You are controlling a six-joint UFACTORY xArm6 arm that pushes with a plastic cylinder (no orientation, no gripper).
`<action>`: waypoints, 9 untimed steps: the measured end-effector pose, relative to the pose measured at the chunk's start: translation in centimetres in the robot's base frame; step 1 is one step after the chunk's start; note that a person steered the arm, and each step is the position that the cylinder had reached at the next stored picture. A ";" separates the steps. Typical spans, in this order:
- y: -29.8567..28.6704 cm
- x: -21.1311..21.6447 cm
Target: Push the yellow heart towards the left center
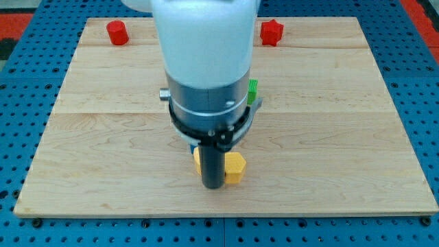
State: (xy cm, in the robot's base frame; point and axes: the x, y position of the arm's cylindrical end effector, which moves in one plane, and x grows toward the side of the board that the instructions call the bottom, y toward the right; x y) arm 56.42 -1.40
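Since my tip [212, 185] sits mid yellow heart [232, 167], lower centre of desk [343, 137], off-centre shove risks spinning it away; tool absent, rod only.

Pale wooden board [329, 137] with visible grain and seams between planks, smooth and matt, set on a blue perforated base [14, 137] looking like painted metal or plastic. Matt plastic look to the yellow block [235, 167], the red block [117, 32] at the view's top left, the red star-like block [271, 32] at the top, and the green block [253, 87], mostly hidden. Dark matt rod ending in my tip [213, 185], under a grey metallic collar [206, 99] and a smooth, glossy white plastic housing [202, 34].
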 end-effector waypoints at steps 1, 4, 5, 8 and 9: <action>0.1 -3.1; -16.0 -8.5; -17.2 -5.3; -21.3 -9.1; -19.1 -7.3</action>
State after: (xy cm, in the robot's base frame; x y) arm 49.16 -20.46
